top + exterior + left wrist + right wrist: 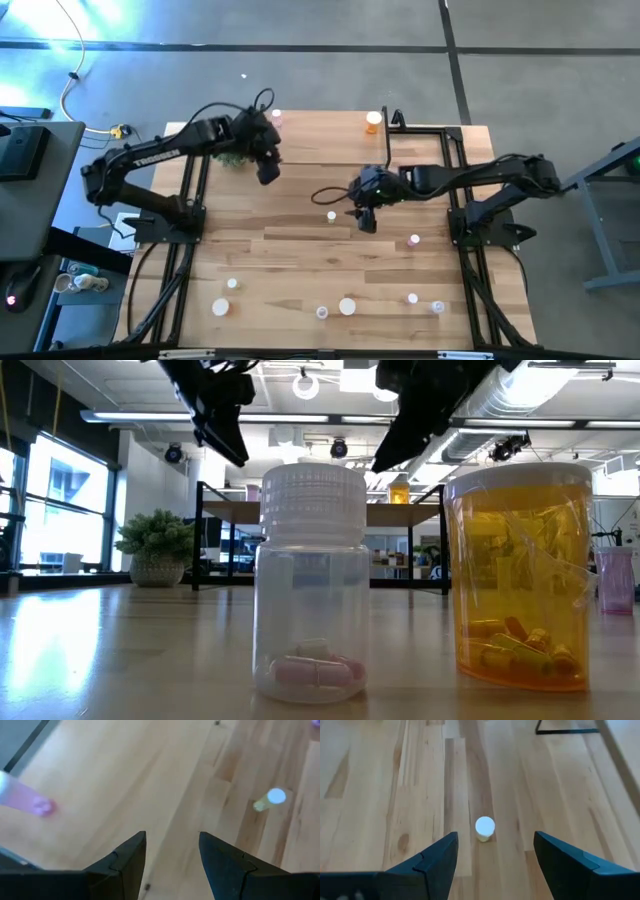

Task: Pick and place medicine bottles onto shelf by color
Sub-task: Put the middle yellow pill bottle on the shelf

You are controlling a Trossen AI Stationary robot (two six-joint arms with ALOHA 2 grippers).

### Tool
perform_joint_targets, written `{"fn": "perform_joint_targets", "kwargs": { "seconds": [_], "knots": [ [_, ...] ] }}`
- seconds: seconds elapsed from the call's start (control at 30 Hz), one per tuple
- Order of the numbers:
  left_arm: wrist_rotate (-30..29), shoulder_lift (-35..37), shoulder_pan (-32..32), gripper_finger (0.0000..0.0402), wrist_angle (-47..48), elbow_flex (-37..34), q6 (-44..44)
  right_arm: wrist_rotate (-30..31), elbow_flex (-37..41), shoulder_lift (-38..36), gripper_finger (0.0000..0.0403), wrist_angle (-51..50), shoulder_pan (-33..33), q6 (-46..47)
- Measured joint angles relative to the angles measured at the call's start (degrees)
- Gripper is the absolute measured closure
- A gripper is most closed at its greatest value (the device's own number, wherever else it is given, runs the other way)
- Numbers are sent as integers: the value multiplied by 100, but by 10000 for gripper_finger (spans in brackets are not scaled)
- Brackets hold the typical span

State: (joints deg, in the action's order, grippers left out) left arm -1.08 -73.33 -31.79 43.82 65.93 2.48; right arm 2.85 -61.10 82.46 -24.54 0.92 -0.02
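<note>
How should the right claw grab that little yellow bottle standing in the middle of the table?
The little yellow bottle stands upright with its white cap on top, alone on the bare table. The open right claw hangs above it, so I'd come straight down from above and pinch the round body just under the cap, one finger on each side.

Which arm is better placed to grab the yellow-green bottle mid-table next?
The right. Its open end effector hangs beside the yellow-green bottle, which sits between its fingers in its wrist view. The left end effector is farther off, near the shelf.
</note>
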Motion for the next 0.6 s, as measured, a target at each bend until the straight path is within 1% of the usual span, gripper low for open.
{"fn": "perform_joint_targets", "kwargs": {
  "seconds": [0.13, 0.23, 0.47, 0.6],
  "knots": [
    [2, 296, 250, 227, -553, -573, -147, -4, 2, 323, 150, 212, -37, -150],
    [2, 456, 458, 227, -773, -867, -285, -7, 2, 556, 150, 529, -68, -152],
    [1, 654, 884, 227, -771, -1309, -519, -35, 4, 1146, 150, 1104, -185, -251],
    [-56, 676, 1090, 227, -772, -1384, -624, -33, 9, 1394, 150, 1244, -196, -278]
  ]
}}
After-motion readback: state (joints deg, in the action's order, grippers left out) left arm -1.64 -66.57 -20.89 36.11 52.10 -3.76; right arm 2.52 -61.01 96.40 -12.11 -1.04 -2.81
